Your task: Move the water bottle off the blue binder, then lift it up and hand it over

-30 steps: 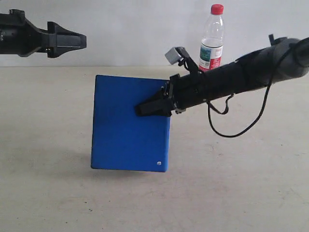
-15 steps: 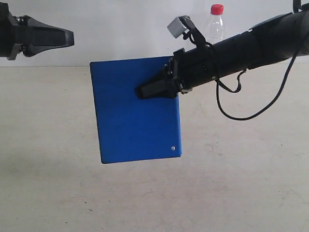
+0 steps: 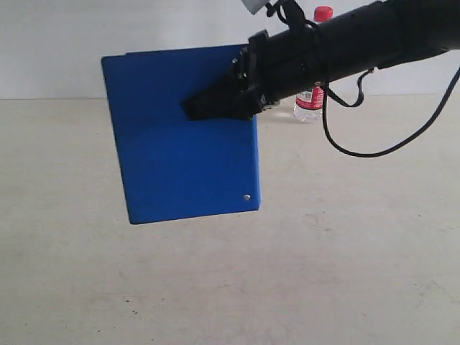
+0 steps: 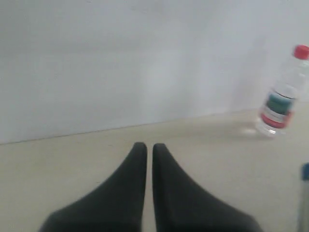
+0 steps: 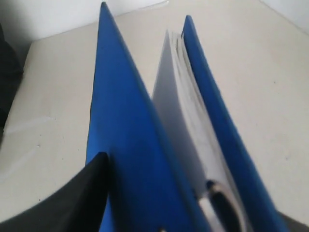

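Observation:
The blue binder hangs in the air above the table, tilted, its front cover facing the exterior view. My right gripper is shut on its upper right edge. In the right wrist view one black finger presses on the outside of the blue cover, and the white pages fan open beside it. The water bottle stands upright on the table at the back, mostly hidden behind my right arm, with only its red cap and base showing. The left wrist view shows the bottle far off, and my left gripper is shut on nothing.
A black cable loops down under the right arm. A beige table runs back to a white wall. A blue sliver of the binder shows at the edge of the left wrist view. The left arm is outside the exterior view.
The right arm has raised the binder and carried it leftward. The left gripper has drawn back out of the exterior view. The right arm now covers most of the bottle.

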`<state>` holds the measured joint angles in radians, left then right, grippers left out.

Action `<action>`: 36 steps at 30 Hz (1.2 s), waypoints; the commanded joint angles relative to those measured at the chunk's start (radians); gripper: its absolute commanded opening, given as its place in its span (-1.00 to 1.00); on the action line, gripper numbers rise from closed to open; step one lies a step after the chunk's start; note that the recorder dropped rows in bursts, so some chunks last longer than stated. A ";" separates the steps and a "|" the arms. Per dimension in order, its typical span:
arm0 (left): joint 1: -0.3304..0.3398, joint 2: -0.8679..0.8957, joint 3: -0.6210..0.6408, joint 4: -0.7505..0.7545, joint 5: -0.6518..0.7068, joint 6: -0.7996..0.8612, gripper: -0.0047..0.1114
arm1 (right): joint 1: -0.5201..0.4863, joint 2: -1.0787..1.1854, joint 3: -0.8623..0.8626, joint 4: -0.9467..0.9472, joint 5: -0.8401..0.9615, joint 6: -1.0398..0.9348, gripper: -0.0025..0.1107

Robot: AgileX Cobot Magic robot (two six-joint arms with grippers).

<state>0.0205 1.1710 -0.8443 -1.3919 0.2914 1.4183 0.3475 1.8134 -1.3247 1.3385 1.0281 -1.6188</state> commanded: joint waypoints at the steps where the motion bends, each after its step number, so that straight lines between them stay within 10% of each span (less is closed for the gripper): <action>1: -0.006 -0.096 0.129 -0.025 -0.173 -0.041 -0.84 | 0.091 -0.098 -0.001 0.039 -0.090 -0.013 -0.96; 8: -0.006 -0.174 0.415 -0.158 -0.539 -0.106 -0.84 | 0.263 -0.262 -0.001 0.039 -0.476 -0.130 -0.96; 13: -0.006 -0.342 0.532 0.201 -0.670 -0.533 -0.84 | 0.279 -0.293 -0.001 0.042 -0.641 -0.143 -0.96; 18: -0.006 -0.580 0.628 0.537 -0.676 -0.824 -0.84 | 0.280 -0.295 -0.001 0.049 -0.635 -0.145 -0.96; 30: -0.006 -0.760 0.811 0.551 -0.624 -0.836 -0.84 | 0.279 -0.325 -0.003 0.241 -0.643 -0.276 -0.92; 36: -0.006 -0.760 0.810 0.551 -0.661 -0.836 -0.84 | 0.279 -0.325 -0.001 0.224 -0.687 -0.246 0.03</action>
<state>0.0205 0.4174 -0.0378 -0.8468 -0.3473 0.5889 0.6277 1.5033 -1.3212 1.5521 0.3684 -1.8731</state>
